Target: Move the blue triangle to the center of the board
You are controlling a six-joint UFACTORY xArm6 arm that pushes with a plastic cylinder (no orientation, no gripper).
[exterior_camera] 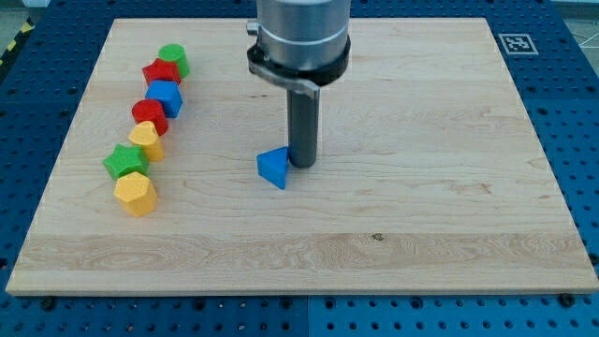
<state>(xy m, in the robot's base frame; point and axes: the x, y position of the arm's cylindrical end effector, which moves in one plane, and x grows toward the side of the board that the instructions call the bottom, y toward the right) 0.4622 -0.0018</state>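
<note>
In the camera view, my tip [301,165] rests on the wooden board [421,187], a pale plank with visible grain and a small dark knot toward the view's bottom. I have no claw to release or clench; the arm ends in a plain dark rod below a grey cylindrical housing, and it grasps nothing. The blue triangle [273,168] sits just to the view's left of my tip, touching it or nearly so, a little left of the board's middle.

Well apart from my tip, toward the view's left, a crooked line of blocks runs down the board's left side. Farthest toward the view's top is a green cylinder [174,59], then a red star [161,72], a blue cube [166,98], a red cylinder [149,115], a yellow block [146,139] whose shape I cannot make out, a green star [125,161], and a yellow hexagon [135,193] nearest the view's bottom. Neighbours in this line touch or sit just beside one another.

The board lies on a blue perforated table [571,84] with rows of holes. A black-and-white marker tag [515,43] sits beside the board's top right corner.
</note>
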